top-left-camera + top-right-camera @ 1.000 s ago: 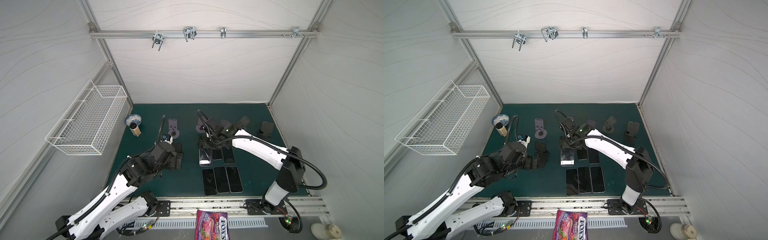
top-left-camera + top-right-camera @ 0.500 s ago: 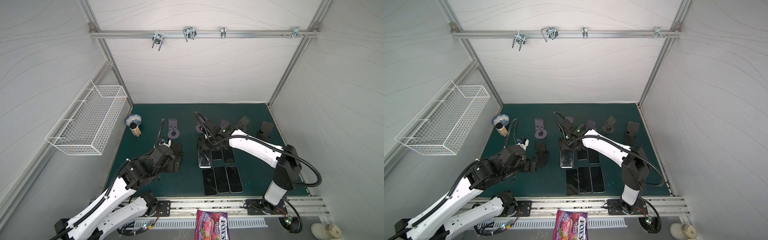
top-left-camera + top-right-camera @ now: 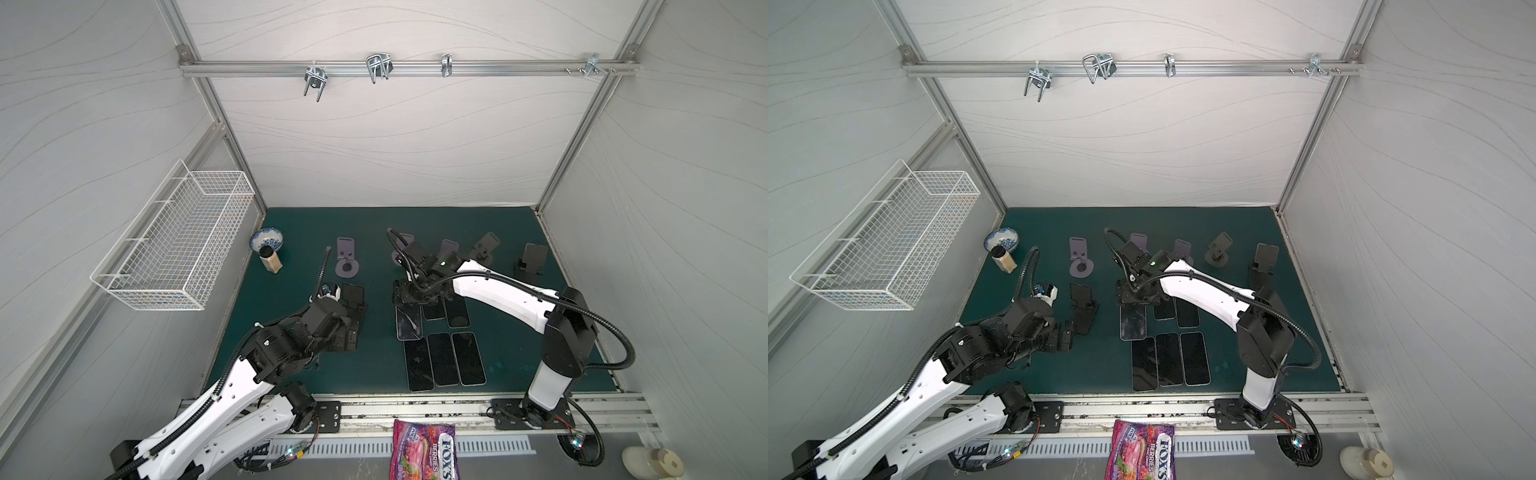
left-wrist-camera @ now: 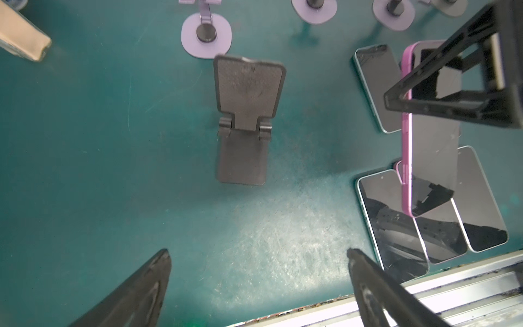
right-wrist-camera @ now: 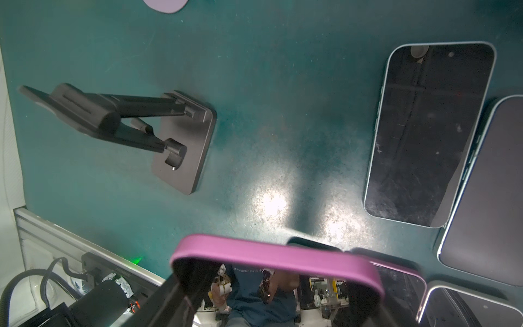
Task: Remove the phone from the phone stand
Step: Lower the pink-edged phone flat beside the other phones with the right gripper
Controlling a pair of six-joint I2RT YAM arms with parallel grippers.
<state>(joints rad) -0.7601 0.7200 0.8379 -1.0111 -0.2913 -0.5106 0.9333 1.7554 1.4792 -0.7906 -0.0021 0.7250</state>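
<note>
1. In both top views, the right end effector (image 3: 409, 296) (image 3: 1133, 296) is closed on the pink-cased phone (image 3: 406, 326) (image 3: 1133, 324), gripping it at its far end.
2. The phone is off every stand. It hangs just to the right of the black phone stand (image 3: 353, 296) (image 3: 1082, 300), which stands empty on the green bench (image 3: 380, 368).
3. Left wrist view: the phone (image 4: 433, 147) is raised and tilted, and its free end overlaps the phones lying beneath it. Whether it touches them cannot be told.
4. Left wrist view: the left end effector (image 4: 257, 254) is wide open and holds nothing. Its fingertips (image 4: 163, 256) hover over bare bench, near the base of the black phone stand (image 4: 246, 113).
5. Right wrist view: the pink rim of the phone (image 5: 271, 254) sits between the fingers, and the black phone stand (image 5: 169, 136) is seen from the side, well apart.
6. In a top view, five other phones lie flat and screen-up: two (image 3: 457, 311) in the far row and three (image 3: 442, 365) side by side in the near row.
7. A purple stand (image 3: 347, 259) stands behind the black one, and a patterned bowl (image 3: 267, 240) sits at the bench's far left corner.
</note>
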